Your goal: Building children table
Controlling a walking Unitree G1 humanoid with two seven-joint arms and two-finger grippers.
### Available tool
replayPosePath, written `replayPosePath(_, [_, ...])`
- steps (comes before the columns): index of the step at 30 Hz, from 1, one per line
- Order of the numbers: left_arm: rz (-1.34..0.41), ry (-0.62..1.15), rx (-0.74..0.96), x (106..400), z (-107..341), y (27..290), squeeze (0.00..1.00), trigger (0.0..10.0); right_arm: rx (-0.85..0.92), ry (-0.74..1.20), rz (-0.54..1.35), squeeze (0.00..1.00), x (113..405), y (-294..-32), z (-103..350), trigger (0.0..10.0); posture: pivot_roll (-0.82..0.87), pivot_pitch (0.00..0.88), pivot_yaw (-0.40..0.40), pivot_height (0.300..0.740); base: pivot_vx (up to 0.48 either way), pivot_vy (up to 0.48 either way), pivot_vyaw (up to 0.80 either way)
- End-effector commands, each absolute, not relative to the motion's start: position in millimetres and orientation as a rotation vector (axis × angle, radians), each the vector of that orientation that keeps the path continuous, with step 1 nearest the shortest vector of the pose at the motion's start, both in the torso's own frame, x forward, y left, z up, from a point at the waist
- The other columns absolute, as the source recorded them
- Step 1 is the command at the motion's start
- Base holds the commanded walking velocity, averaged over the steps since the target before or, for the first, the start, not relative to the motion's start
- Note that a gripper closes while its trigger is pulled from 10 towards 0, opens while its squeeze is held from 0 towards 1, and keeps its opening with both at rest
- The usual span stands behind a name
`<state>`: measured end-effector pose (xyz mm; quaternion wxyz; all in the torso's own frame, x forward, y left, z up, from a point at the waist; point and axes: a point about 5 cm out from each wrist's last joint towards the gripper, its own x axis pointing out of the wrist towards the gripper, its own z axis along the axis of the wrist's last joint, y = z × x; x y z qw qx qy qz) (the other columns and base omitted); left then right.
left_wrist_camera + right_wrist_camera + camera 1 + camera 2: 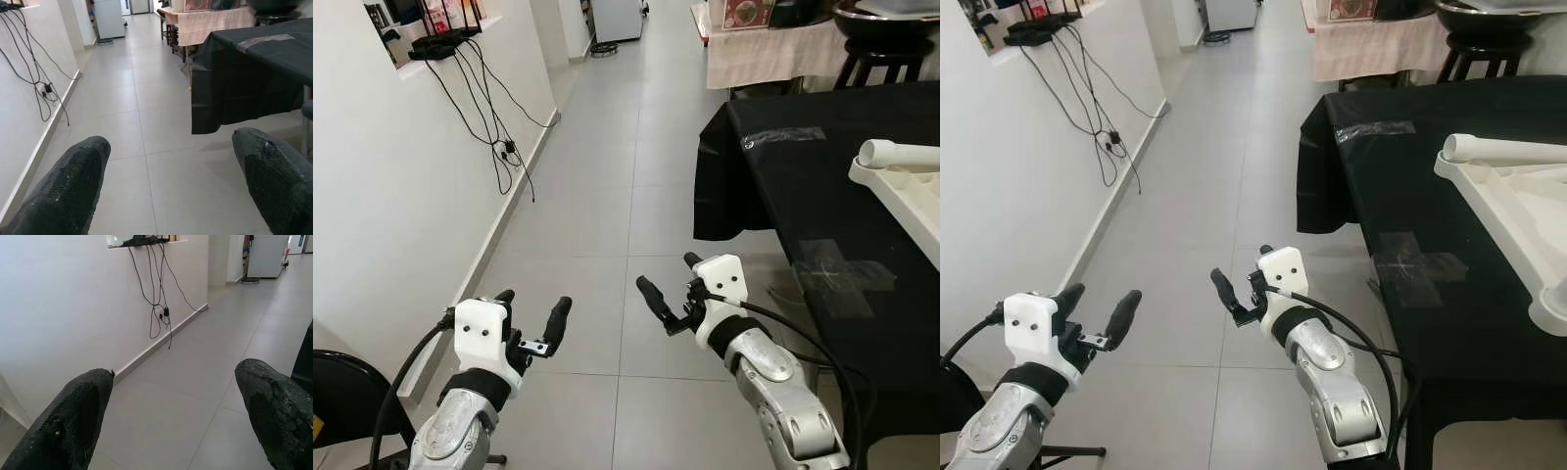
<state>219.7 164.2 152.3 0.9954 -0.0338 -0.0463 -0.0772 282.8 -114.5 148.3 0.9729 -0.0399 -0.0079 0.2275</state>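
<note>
An upturned white plastic children's table top (1518,211) lies on the black-covered table (803,186) at the right, with a white tubular leg (901,154) lying along its far edge. Both arms are held out above table height over the grey tiled floor, to the left of that table. My left gripper (532,305) is open and holds nothing. My right gripper (673,279) is also open and empty, a short way from the black cloth's hanging corner. The left wrist view looks between its fingers (63,191) along the corridor; the right wrist view looks between its fingers (68,421) toward the white wall.
A white wall with dangling black cables (489,108) runs along the left. A black chair (342,392) stands at the lower left. Farther off are a beige-clothed table (764,49), a black stool (881,49) and a white appliance (617,18). Open tiled floor (597,206) lies ahead.
</note>
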Motion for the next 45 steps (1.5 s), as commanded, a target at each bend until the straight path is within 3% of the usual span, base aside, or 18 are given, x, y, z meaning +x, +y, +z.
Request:
replayPosePath(1, [-0.141, -0.061, -0.067, 220.2, 147.4, 168.9, 0.0, 10.0, -0.063, -0.025, 0.479, 0.0, 282.5, -107.7, 149.8, 10.0, -0.06, 0.103, 0.123, 0.74, 0.0, 0.0, 0.0])
replayPosePath(29, [-0.155, -0.039, -0.076, 222.4, 147.8, 172.2, 0.0, 10.0, -0.05, -0.024, 0.481, 0.0, 284.4, -103.6, 151.0, 10.0, -0.06, 0.11, 0.138, 0.74, 0.0, 0.0, 0.0])
replayPosePath(45, [-0.151, -0.04, -0.074, 222.8, 148.7, 173.6, 0.0, 10.0, -0.049, -0.023, 0.482, 0.0, 284.9, -102.5, 151.3, 10.0, -0.05, 0.109, 0.14, 0.74, 0.245, 0.0, 0.0])
